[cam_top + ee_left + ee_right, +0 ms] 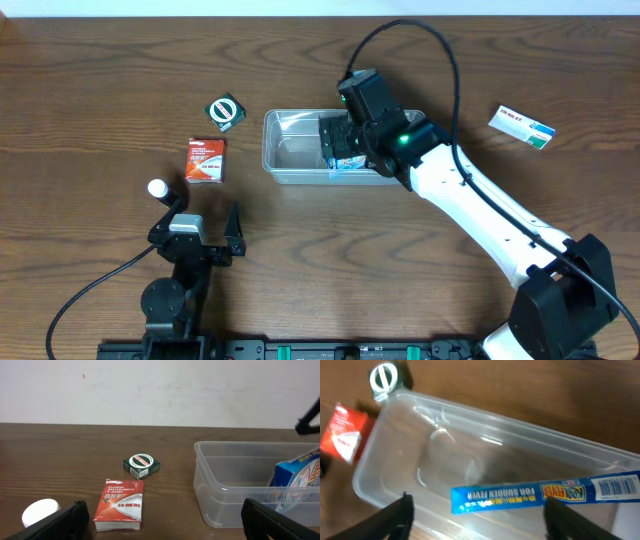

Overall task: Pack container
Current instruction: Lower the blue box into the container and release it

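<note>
Wooden table (pixel 100 80) bears container (pixel 267 146) holding blue box (pixel 510 494).

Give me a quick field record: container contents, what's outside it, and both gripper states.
container: clear plastic tub, mid-table
inside: blue Kool Fever box, leaning tilted at the right arm's end
outside, left arm's side: red packet, small green box with white ring, white round object
outside, far side from those: white-and-blue packet
right gripper: over the tub above the box, fingers wide apart
left gripper: open, empty, raised above the table, facing the red packet
</note>
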Robot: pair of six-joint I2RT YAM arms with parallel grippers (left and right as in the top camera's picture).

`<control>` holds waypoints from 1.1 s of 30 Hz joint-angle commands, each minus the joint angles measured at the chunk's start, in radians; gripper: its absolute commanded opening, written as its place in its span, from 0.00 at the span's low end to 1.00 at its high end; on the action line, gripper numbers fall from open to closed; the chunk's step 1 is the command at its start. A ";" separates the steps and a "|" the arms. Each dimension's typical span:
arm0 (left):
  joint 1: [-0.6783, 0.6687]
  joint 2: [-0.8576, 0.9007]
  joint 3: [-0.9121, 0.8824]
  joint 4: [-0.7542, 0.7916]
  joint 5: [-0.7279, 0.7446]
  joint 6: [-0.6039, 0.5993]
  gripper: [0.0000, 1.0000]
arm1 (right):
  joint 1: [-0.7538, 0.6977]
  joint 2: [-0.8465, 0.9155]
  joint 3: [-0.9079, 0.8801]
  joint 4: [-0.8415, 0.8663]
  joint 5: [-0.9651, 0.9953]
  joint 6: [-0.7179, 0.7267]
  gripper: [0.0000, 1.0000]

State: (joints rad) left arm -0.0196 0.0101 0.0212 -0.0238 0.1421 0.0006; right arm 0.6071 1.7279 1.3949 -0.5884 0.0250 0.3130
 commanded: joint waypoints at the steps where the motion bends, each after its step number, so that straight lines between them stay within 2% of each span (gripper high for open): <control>1: 0.006 -0.005 -0.017 -0.035 0.007 0.006 0.98 | -0.001 0.014 0.016 -0.030 0.001 -0.222 0.74; 10: 0.006 -0.005 -0.017 -0.035 0.007 0.006 0.98 | -0.021 0.036 0.016 -0.094 0.005 -0.301 0.51; 16: 0.006 -0.005 -0.017 -0.035 0.007 0.006 0.98 | -0.021 0.064 0.016 -0.114 0.005 -0.345 0.39; 22: 0.006 -0.005 -0.017 -0.035 0.007 0.006 0.98 | 0.000 0.128 0.016 -0.122 0.000 -0.345 0.33; 33: 0.006 -0.005 -0.017 -0.035 0.007 0.006 0.98 | 0.024 0.195 0.016 -0.005 0.001 -0.332 0.30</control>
State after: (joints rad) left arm -0.0196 0.0101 0.0212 -0.0238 0.1421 0.0006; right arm 0.6083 1.9072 1.3956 -0.6155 0.0254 -0.0124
